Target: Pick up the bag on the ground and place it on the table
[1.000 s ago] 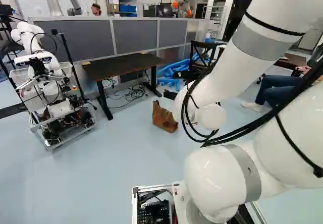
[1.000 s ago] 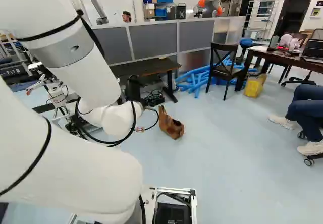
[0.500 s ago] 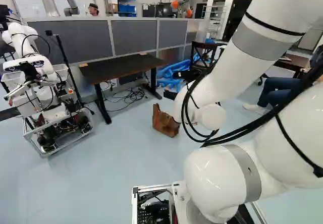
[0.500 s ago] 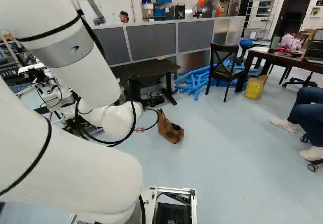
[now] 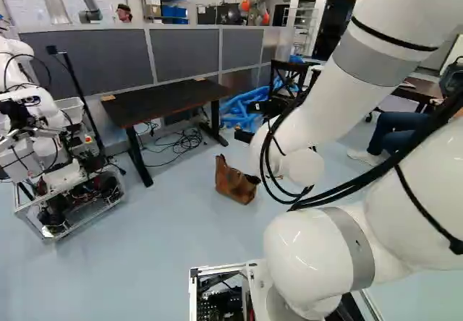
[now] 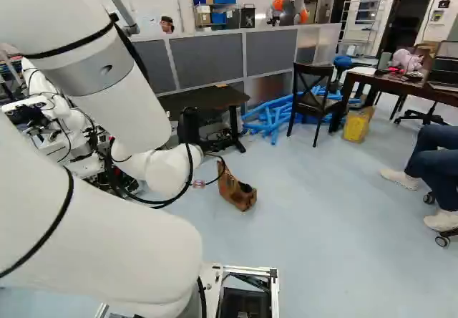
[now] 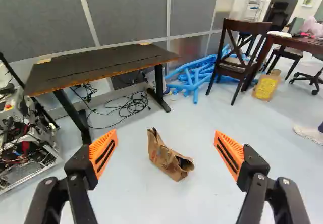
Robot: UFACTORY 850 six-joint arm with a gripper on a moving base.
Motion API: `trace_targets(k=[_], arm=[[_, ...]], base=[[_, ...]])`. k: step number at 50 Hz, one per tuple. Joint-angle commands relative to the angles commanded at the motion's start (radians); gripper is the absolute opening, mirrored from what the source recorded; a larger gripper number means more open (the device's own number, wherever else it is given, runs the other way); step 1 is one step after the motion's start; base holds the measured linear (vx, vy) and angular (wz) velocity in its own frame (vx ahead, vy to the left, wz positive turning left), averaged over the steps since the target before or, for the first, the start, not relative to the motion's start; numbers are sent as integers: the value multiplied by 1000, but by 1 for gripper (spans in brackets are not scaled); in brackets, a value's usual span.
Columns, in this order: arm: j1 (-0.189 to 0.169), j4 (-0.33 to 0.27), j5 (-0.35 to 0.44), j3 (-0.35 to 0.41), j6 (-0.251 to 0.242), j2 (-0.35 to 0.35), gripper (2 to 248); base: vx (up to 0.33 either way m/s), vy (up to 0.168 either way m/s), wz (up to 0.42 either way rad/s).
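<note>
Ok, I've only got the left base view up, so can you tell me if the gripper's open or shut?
Observer: The wrist view shows the gripper open wide.

Operator: And how does the bag sit relative to it?

Observer: The bag shows ahead, between the two fingers' directions, on the floor.

Operator: Anything near the chair that I'm missing?

Observer: Yes, a yellow container beside the chair.

No lettering, number or sign can be read. The brown bag [image 7: 162, 158] bears small marks on its side, too small to make out; the yellow container [image 7: 266, 87] at the far right carries faint marks, equally illegible, and the small dark plate [image 6: 444, 3] on the far right wall is too tiny to decipher.
</note>
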Motion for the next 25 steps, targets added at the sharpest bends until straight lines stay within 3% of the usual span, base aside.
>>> trace_targets(k=[20,25], arm=[[0,0,0,0,0,0,247],[0,0,0,0,0,0,247]], base=[[175,-65,-335],[223,-24,-123]])
